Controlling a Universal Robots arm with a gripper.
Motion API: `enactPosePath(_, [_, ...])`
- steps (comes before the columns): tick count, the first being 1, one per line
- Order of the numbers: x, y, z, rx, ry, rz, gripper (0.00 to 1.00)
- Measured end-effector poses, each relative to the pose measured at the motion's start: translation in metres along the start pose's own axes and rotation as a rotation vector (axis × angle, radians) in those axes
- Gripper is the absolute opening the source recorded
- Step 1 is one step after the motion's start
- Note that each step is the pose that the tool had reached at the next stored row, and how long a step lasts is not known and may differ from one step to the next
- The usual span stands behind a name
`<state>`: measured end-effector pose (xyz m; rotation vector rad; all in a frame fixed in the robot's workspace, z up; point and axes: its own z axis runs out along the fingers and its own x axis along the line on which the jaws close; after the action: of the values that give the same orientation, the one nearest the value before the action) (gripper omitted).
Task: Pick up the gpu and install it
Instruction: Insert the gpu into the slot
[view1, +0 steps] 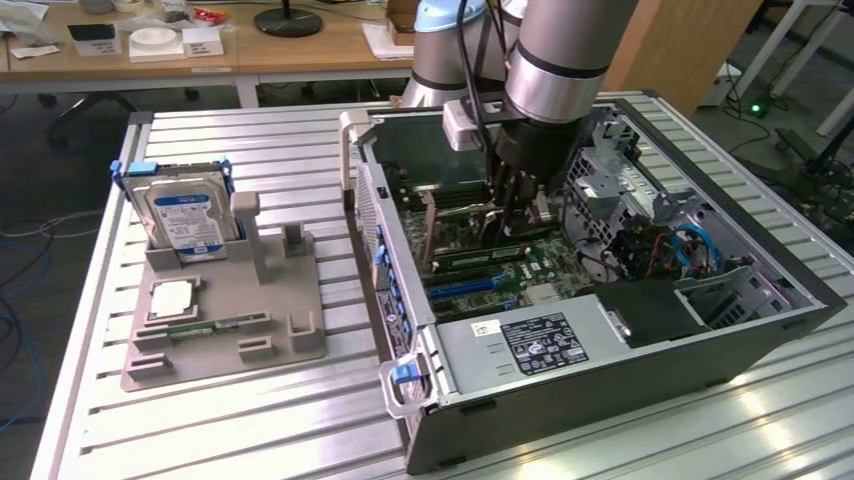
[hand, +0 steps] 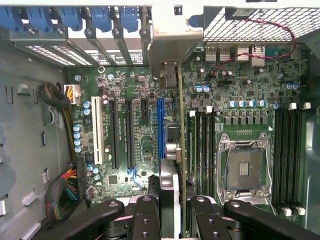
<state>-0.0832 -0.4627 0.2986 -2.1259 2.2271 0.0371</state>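
My gripper (view1: 514, 215) reaches down into the open computer case (view1: 747, 335), above the motherboard. In the wrist view the gpu (hand: 175, 145) stands edge-on between the black fingers (hand: 146, 217), and the gripper (hand: 172, 216) is shut on it. Its silver end bracket (hand: 170, 45) lies against the case's rear slot openings. The card's green edge runs right beside the long blue slot (hand: 160, 127). Whether the card sits in a slot I cannot tell.
A grey holder (view1: 220, 350) to the exterior view's left carries a silver hard drive (view1: 187, 215), a square chip (view1: 174, 298) and a memory stick (view1: 220, 325). Inside the case are the power supply (view1: 534, 345), the empty processor socket (hand: 245, 170), memory slots (hand: 287, 160) and cable bundles (hand: 65, 190).
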Motion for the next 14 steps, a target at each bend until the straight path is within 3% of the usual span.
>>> enactPosePath(5, [0.0,0.0003,0.0078,0.0013,0.0054,0.021,0.28])
enactPosePath(14, [0.001,0.0011,0.0242,0.0006,0.0056,0.021,0.28])
